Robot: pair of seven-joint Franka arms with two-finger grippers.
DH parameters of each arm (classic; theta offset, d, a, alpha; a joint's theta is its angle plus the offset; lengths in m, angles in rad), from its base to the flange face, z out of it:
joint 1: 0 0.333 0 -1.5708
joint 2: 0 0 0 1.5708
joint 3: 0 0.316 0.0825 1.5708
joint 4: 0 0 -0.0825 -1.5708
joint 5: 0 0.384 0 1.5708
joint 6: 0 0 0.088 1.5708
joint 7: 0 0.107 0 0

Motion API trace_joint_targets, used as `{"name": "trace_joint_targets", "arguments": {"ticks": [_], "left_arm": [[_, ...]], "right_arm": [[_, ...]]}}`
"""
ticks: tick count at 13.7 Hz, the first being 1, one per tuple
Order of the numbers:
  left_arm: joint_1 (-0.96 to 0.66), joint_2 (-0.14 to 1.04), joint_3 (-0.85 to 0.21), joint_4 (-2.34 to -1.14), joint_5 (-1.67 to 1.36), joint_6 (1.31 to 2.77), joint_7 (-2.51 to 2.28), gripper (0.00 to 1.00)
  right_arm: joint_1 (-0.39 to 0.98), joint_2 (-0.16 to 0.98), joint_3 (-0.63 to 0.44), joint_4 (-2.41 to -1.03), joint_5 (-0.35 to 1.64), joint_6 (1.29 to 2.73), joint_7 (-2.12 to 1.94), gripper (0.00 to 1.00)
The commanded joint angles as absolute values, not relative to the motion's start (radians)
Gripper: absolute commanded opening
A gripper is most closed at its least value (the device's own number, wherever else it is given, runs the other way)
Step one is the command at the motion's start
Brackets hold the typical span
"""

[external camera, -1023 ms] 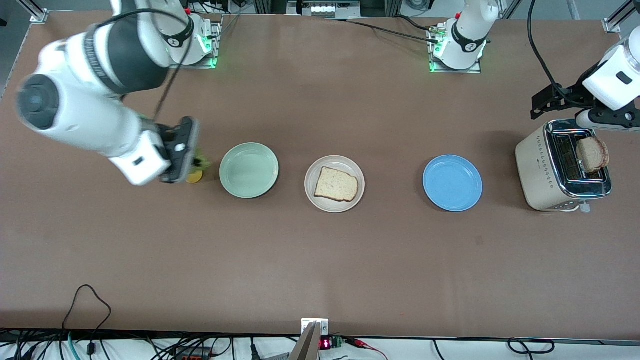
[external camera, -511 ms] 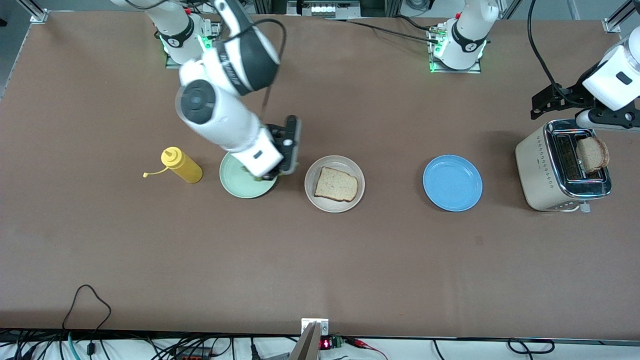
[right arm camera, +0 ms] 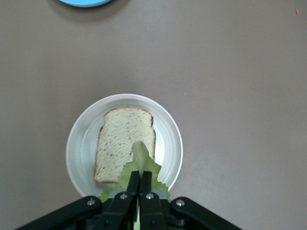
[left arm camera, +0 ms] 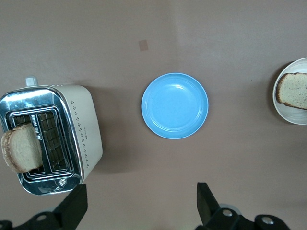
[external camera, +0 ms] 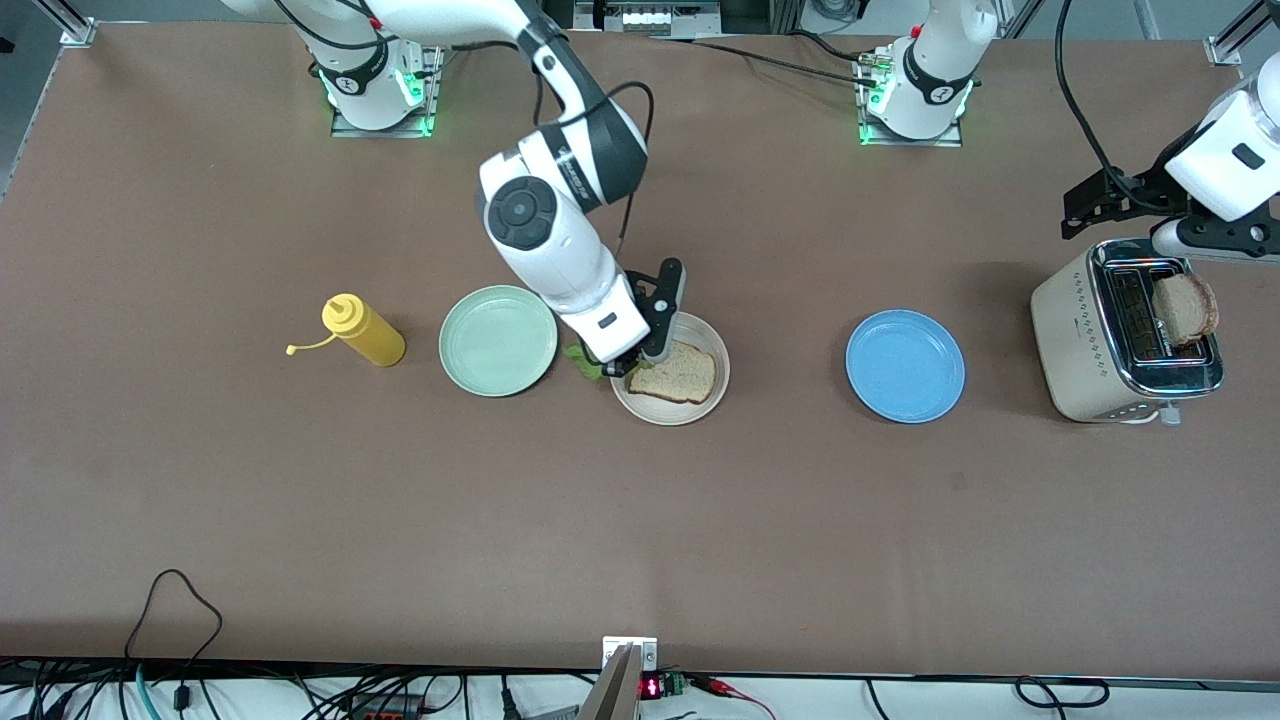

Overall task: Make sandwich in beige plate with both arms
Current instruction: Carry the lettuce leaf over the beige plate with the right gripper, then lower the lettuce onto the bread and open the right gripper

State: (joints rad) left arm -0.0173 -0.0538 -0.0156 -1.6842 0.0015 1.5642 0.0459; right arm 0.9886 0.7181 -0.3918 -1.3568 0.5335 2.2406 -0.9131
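Beige and shallow, the plate [external camera: 712, 395] sits mid-worktop with one slice of bread [external camera: 675, 374] lying flat in it — that slice is directly under the right claw [external camera: 622, 368]. The right claw hangs over the plate's rim on the side toward the right arm's end of the worktop, its fingers clenched on a crinkly green lettuce leaf [right arm camera: 139, 166]; in the right wrist view the leaf dangles from the pinched tips over the edge of the bread. Just past the claw, toward the right arm's end, lies the mint green plate [external camera: 498, 340], and next along is a yellow squeeze bottle [external camera: 364, 331] on its side. Toward the left arm's end, well apart from the right claw, lie the blue plate [external camera: 905, 366] and then the cream toaster [external camera: 1090, 335], with a second slice [external camera: 1184, 308] standing up in its slot. The left claw [left arm camera: 141, 203] waits above the toaster — its fingers spread wide, grasping nothing.
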Motion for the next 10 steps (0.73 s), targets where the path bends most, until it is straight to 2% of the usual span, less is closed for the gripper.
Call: {"name": "trace_joint_targets", "arguments": {"ticks": [1, 9, 10], "left_arm": [[-0.018, -0.055, -0.011, -1.683, -0.008, 1.557, 0.066, 1.0], [-0.017, -0.055, -0.011, -1.683, -0.008, 1.557, 0.067, 1.0], [-0.017, -0.055, -0.011, -1.683, -0.008, 1.557, 0.066, 1.0]], "right_arm": [[1.017, 0.785, -0.399, -1.318, 0.552, 2.325, -0.855, 0.0], [1.048, 0.88, -0.336, -1.289, 0.549, 2.52, -0.703, 0.0], [1.048, 0.881, -0.331, -1.29, 0.543, 2.528, -0.709, 0.41]]}}
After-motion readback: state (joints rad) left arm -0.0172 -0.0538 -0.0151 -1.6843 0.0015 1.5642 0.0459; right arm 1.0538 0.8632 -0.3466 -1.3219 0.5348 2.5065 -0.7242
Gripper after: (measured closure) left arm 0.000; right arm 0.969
